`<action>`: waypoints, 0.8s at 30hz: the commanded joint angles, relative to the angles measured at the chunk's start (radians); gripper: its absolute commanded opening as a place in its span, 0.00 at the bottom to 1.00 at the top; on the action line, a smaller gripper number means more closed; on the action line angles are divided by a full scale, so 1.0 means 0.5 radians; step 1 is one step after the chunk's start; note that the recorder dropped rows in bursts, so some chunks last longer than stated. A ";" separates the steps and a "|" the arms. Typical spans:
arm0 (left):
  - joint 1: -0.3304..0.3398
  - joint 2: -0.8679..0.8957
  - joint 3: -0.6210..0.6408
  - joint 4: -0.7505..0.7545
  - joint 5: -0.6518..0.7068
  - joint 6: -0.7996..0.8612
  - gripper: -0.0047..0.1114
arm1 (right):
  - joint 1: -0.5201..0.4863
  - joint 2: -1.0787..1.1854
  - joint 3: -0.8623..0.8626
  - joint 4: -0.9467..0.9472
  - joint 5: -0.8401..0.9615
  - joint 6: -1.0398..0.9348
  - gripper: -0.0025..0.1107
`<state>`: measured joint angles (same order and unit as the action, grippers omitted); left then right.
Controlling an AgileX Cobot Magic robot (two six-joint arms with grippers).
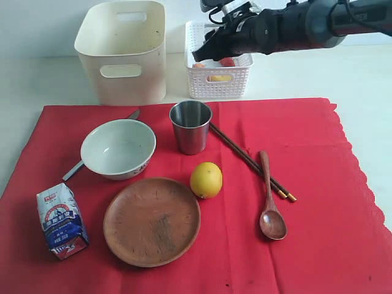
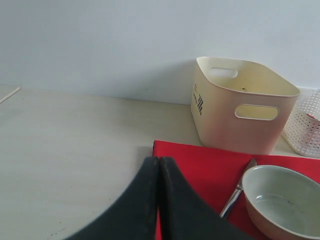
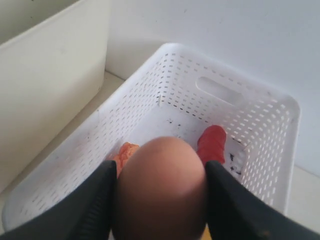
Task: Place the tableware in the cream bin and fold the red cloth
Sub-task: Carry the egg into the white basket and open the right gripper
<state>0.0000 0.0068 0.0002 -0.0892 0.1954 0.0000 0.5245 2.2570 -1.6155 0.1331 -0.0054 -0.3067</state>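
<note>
The red cloth (image 1: 306, 153) lies spread flat and carries a white bowl (image 1: 118, 148), steel cup (image 1: 190, 127), brown plate (image 1: 152, 221), wooden spoon (image 1: 269, 199) and dark chopsticks (image 1: 248, 160). A silver knife (image 1: 72, 171) lies partly under the bowl. Behind the cloth stands the cream bin (image 1: 125, 52), with nothing showing inside. My right gripper (image 1: 205, 54) hangs over the white lattice basket (image 1: 217, 82), shut on a brown egg (image 3: 160, 190). My left gripper (image 2: 159, 162) is shut with nothing in it, near the cloth's corner (image 2: 200, 165); it is out of the exterior view.
A lemon (image 1: 206, 180) sits between the cup and the plate. The blue-and-white milk carton (image 1: 61, 220) lies at the cloth's front left. In the basket are a red sausage (image 3: 211, 142) and an orange piece (image 3: 126, 150). The cream bin's wall (image 3: 50, 75) stands close beside the basket.
</note>
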 commanded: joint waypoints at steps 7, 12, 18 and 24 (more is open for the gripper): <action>0.002 -0.014 0.000 -0.016 0.002 0.000 0.06 | -0.007 0.061 -0.058 -0.012 -0.052 -0.013 0.11; 0.002 -0.014 0.000 -0.016 0.002 0.000 0.06 | -0.002 0.074 -0.058 -0.003 -0.047 -0.004 0.33; 0.002 -0.014 0.000 -0.016 0.002 0.000 0.06 | -0.002 0.090 -0.058 0.029 -0.047 0.001 0.51; 0.002 -0.014 0.000 -0.016 0.002 0.000 0.06 | -0.002 0.090 -0.058 0.100 -0.047 0.004 0.63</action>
<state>0.0000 0.0068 0.0002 -0.0892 0.1954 0.0000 0.5245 2.3038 -1.6389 0.1713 -0.0134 -0.3045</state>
